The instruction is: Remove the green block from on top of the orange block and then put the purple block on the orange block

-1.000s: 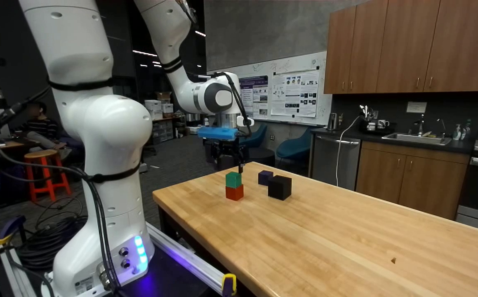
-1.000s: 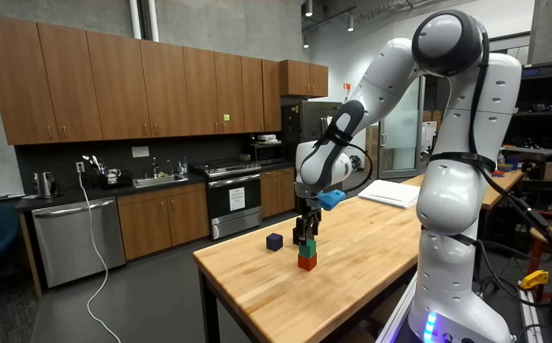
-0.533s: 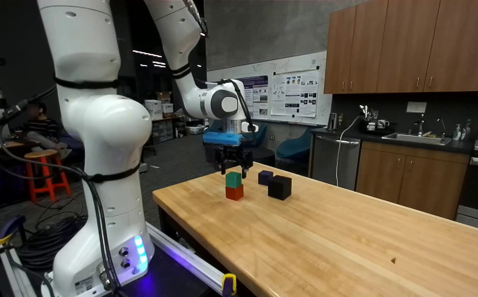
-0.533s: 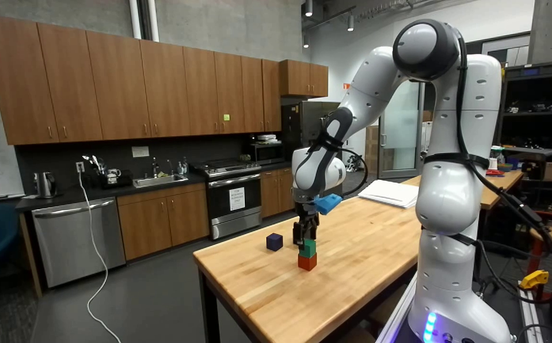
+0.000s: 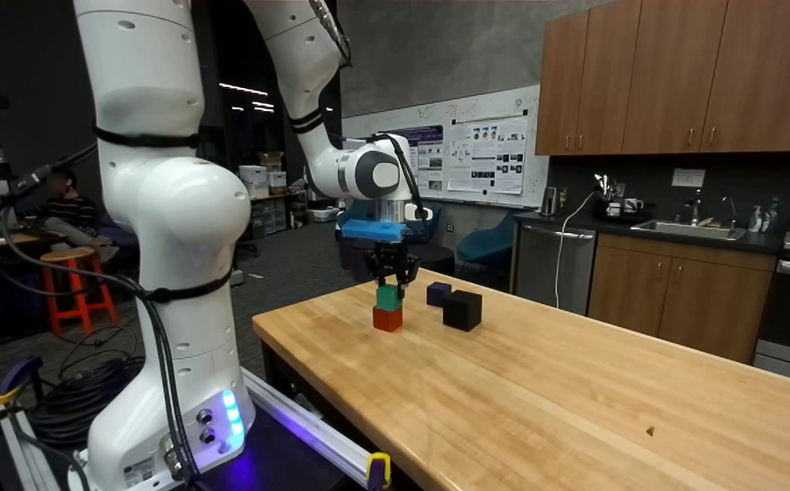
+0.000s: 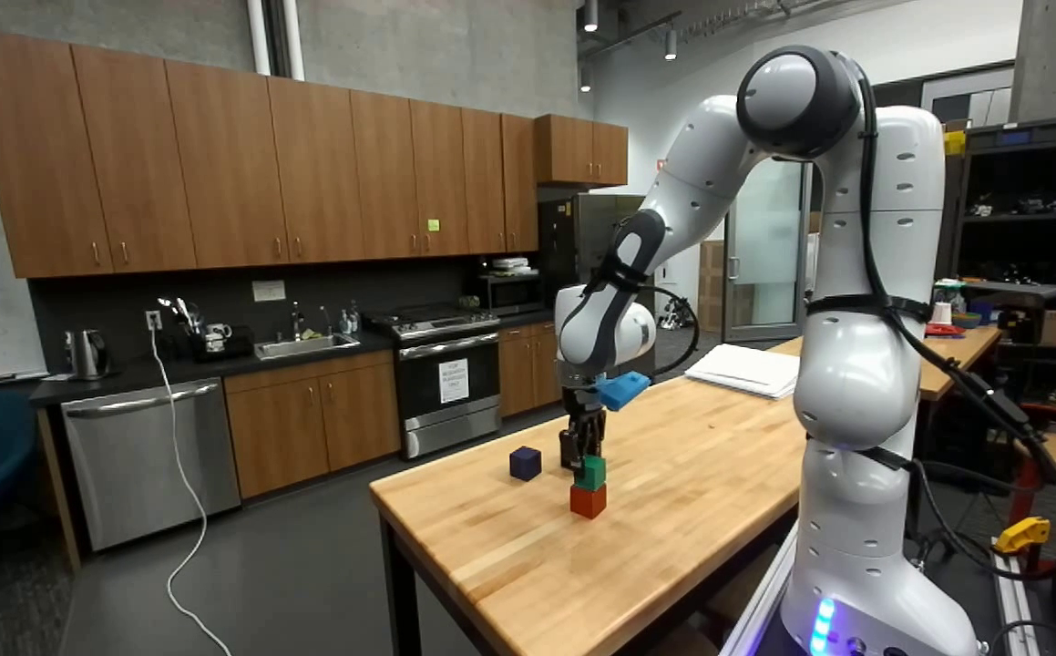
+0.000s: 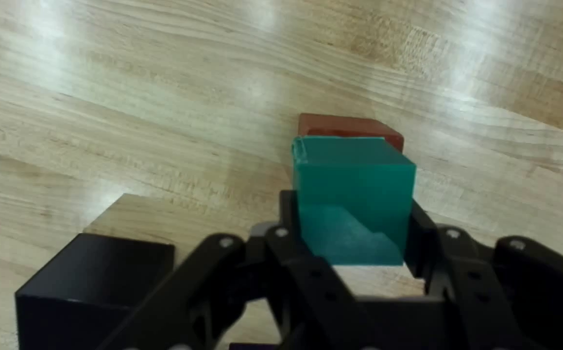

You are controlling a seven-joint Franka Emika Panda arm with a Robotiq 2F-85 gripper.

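In the wrist view the gripper (image 7: 352,209) is shut on the green block (image 7: 356,209), one dark finger (image 7: 288,209) against each side. Below it shows a strip of the orange block (image 7: 344,125). Both exterior views have the green block (image 5: 388,298) on top of the orange block (image 5: 387,319), a little off-centre. The purple block (image 6: 525,463), very dark, rests on the table apart from the stack. Only a sliver of the purple block (image 7: 252,347) shows at the wrist view's bottom edge.
A larger black cube (image 5: 463,310) stands on the wooden table (image 5: 504,382) near the purple block. In the wrist view this black cube (image 7: 96,272) lies to the lower left of the fingers. White papers (image 6: 746,370) lie farther along the table.
The gripper has come down over the stack and its fingers have closed on the green block. The green block has shifted slightly on the orange block. The other blocks have not moved.
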